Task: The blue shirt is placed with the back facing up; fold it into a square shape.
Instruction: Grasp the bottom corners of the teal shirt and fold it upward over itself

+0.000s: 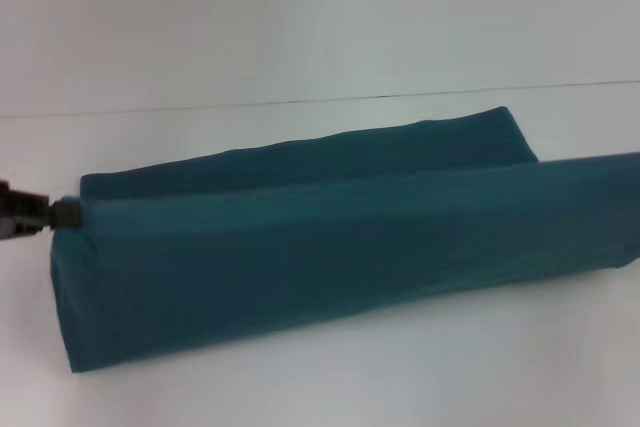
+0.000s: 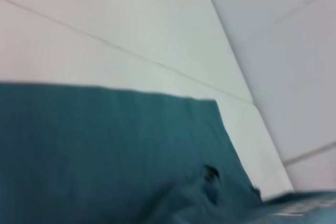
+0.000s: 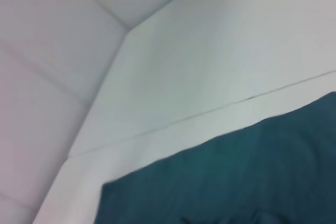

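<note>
On white table (image 1: 300, 367), left gripper (image 1: 66, 213) pinches blue shirt (image 1: 330, 257).

You have a plain white flat table surface (image 1: 300, 367) filling the head view from 9 o'clock round through 6 o'clock to 3 o'clock. At 12 o'clock a thin dark straight seam line (image 1: 400, 96) crosses almost from edge to edge, tilting slightly upward toward 3 o'clock, and past it lies more pale white flat panel (image 1: 320, 17). Your wrist views show the same white surface (image 2: 105, 35) (image 3: 220, 45), scored by thin seam lines and bordered by pale grey-white panels (image 2: 283, 40) (image 3: 47, 51).
</note>
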Controlling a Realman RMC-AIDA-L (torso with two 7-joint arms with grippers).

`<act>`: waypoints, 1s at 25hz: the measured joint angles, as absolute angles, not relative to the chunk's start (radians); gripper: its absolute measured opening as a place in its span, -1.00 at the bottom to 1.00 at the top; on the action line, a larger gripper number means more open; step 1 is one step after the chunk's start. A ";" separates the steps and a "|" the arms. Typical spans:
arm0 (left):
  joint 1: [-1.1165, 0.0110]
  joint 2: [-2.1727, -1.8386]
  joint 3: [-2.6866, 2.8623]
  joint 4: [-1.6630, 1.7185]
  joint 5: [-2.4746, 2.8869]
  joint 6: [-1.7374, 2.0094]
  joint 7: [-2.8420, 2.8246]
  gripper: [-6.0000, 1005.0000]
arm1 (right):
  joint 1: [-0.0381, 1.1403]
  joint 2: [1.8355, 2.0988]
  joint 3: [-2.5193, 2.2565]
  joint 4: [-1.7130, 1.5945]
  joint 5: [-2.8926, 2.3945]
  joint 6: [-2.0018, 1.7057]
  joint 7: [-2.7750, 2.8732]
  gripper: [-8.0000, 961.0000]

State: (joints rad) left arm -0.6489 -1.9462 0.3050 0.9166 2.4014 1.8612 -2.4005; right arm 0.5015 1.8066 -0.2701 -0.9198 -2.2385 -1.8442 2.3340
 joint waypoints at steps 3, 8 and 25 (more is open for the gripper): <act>-0.666 -1.964 0.307 0.908 2.400 1.782 -2.414 -0.91 | 0.502 1.835 -0.274 -0.900 -2.244 -1.747 2.337 -0.93; -0.709 -1.973 0.348 0.873 2.398 1.670 -2.442 -0.91 | 0.531 1.878 -0.299 -0.876 -2.243 -1.594 2.338 -0.93; -0.735 -1.992 0.647 0.865 2.410 1.324 -2.630 -0.91 | 0.715 1.943 -0.662 -0.844 -2.387 -1.015 2.454 -0.93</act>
